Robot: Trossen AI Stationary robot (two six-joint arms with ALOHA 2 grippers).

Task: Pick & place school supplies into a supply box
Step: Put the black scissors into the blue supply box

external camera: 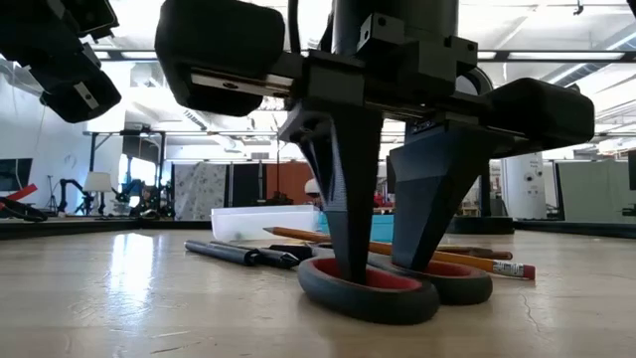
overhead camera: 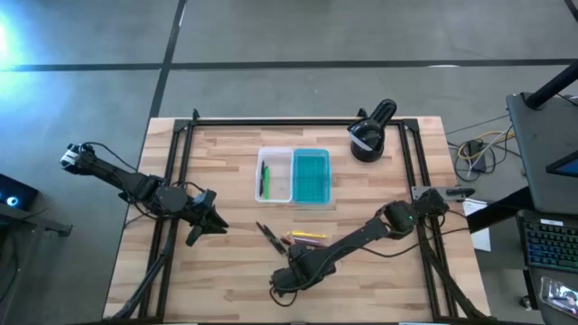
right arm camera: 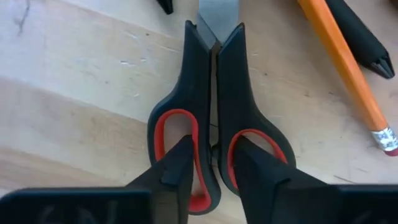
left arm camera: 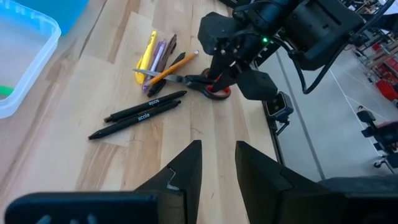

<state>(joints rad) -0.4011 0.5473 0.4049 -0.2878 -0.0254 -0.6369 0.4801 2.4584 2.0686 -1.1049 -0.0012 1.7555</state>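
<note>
With its fingers dropped one into each handle loop, the right pincer (right arm camera: 211,168) stood narrow over the small red-and-black plastic scissors (right arm camera: 214,118), flat on the wooden counter (right arm camera: 74,74), apparently to grip the bridge between the loops. An orange pencil (right arm camera: 345,68) lay just beside. The left pincer (left arm camera: 217,165) waited well apart, slightly parted, empty.

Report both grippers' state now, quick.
Left gripper: open, holding nothing, above bare table.
Right gripper: down on the scissors, one finger in each handle loop; not gripping, scissors flat on the table.
</note>
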